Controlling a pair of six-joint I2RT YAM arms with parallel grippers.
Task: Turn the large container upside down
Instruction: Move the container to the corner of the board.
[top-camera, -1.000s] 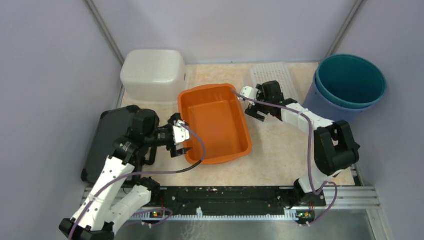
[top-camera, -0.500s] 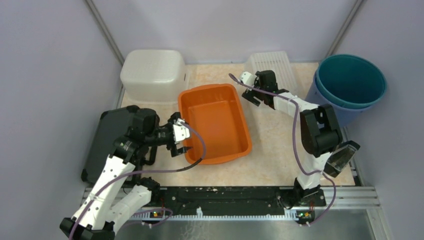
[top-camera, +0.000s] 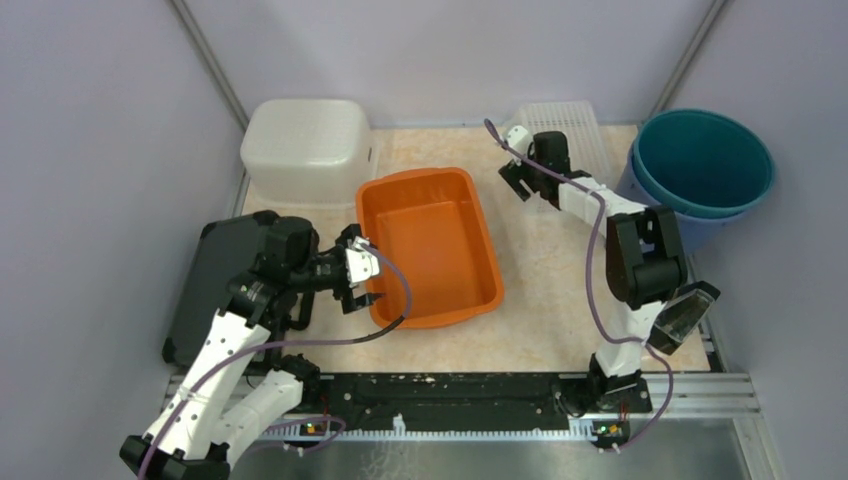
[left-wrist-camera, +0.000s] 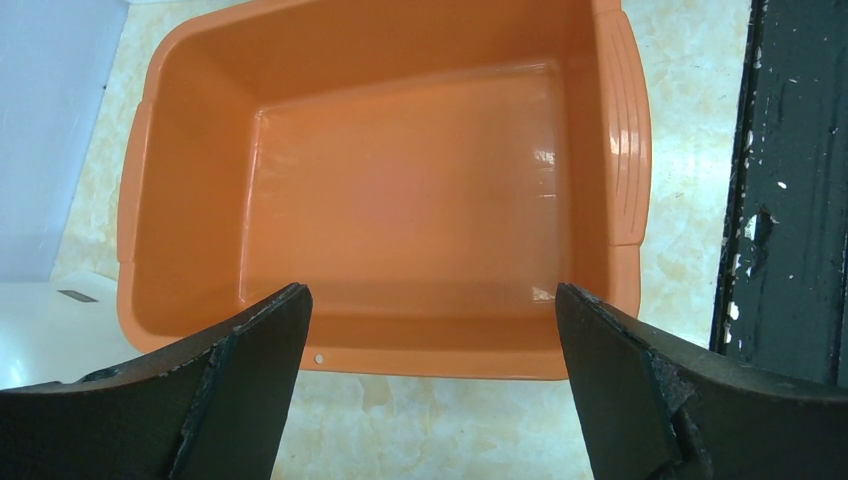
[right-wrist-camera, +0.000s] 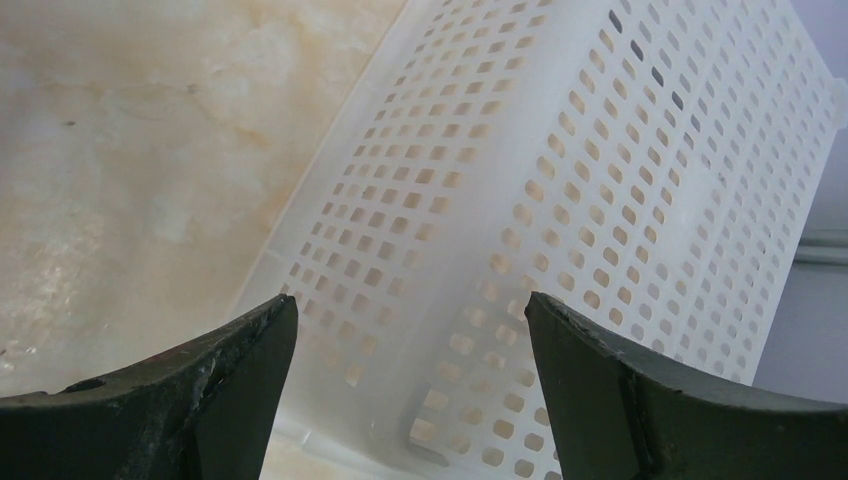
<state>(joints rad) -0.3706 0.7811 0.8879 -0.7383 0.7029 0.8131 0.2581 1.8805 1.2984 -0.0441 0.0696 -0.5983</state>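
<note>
Orange tub (left-wrist-camera: 400, 180): light, stiff, glossy plastic, probably slippery. Grasp the flanged rim facing the left gripper (top-camera: 368, 275), jaws apart. Right gripper (right-wrist-camera: 410, 310), also apart, faces the perforated basket (right-wrist-camera: 560, 200).

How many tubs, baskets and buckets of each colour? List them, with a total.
White: 2 (solid white plastic tub, perforated white plastic basket)
Orange: 1 (rectangular orange plastic tub)
Teal: 1 (round teal bucket)
Blue: 1 (round blue bucket beneath it)
Total: 5

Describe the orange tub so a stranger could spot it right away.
On the marbled table, look at its centre. The orange tub sits there open side up and empty. Its neighbours are a white bin, a white basket and a teal bucket; it alone is orange.
</note>
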